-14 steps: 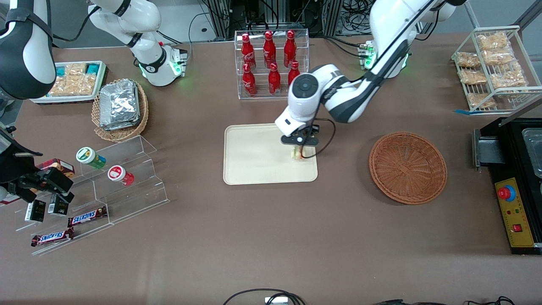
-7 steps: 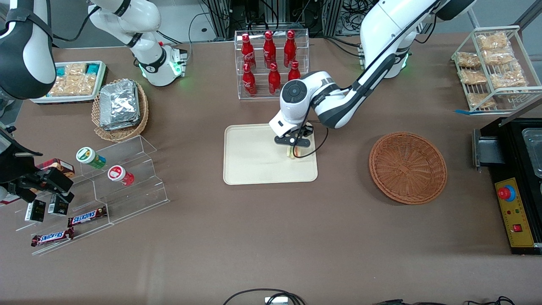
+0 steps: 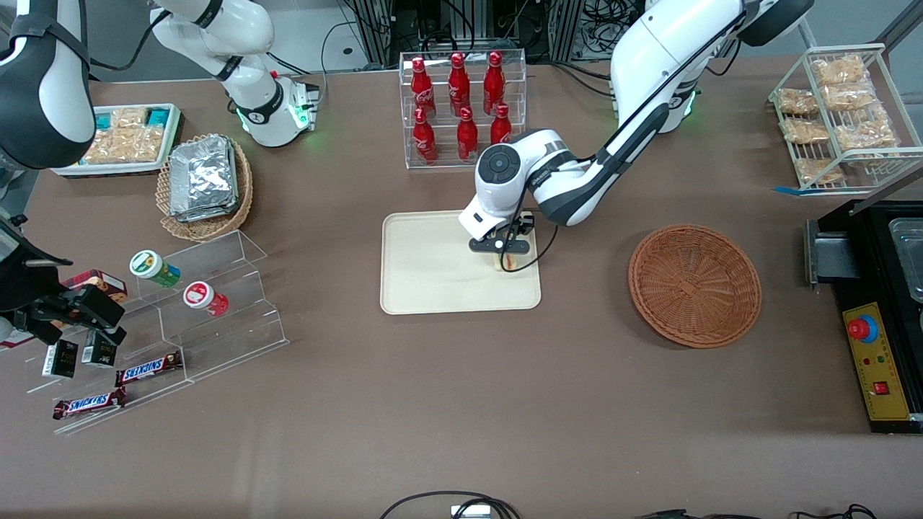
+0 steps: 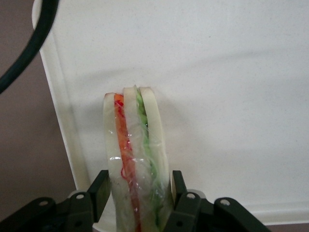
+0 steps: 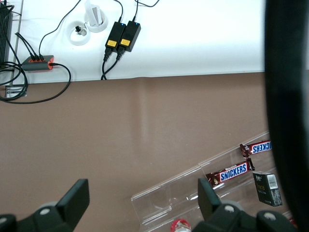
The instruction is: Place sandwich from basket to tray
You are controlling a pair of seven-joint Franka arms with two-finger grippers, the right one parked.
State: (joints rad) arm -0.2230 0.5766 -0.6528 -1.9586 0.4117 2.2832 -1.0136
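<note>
Over the tray (image 3: 433, 274), gripper (image 4: 137, 200) grips half-hidden sandwich (image 4: 135, 159).

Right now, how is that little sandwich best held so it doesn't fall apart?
By its two flat bread faces, coming down from above, as the gripper does now over the tray. The sandwich stands on edge, with its red and green filling layers running between the bread slices, so fingers pressing on the outer slices squeeze the layers together rather than prying them apart.
</note>
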